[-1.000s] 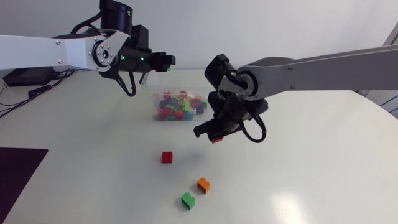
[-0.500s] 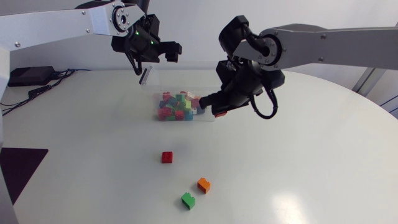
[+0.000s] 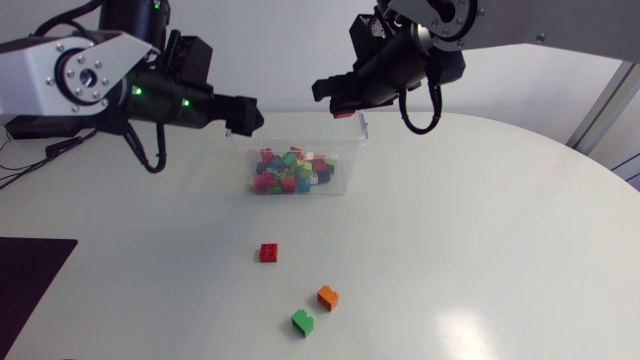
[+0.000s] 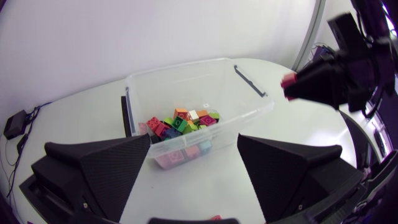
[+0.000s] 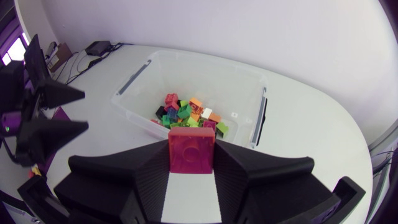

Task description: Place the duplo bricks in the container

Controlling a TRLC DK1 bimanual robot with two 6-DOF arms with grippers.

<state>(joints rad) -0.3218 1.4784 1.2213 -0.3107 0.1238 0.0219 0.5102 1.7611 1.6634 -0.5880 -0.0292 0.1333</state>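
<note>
1. My right gripper (image 3: pixel 338 97) is clenched on a pink-red brick (image 5: pixel 191 151), up in the air near the clear container (image 3: pixel 348 172).
2. My left gripper (image 4: pixel 193 155) hangs at the container's other side, fingers spread (nothing between them).
3. A loose red brick (image 3: pixel 269 253), an orange brick (image 3: pixel 328 297) and a green brick (image 3: pixel 302 322) lie on the table (image 3: pixel 480 250), well apart from the container.

Setting: robotics lab. Evidence: plain white round counter (image 3: pixel 480 250), left arm (image 3: pixel 60 75) and right arm (image 3: pixel 540 25) extending over it from opposite sides. Black box (image 3: pixel 35 125) with trailing cables at the counter's far-left edge.
</note>
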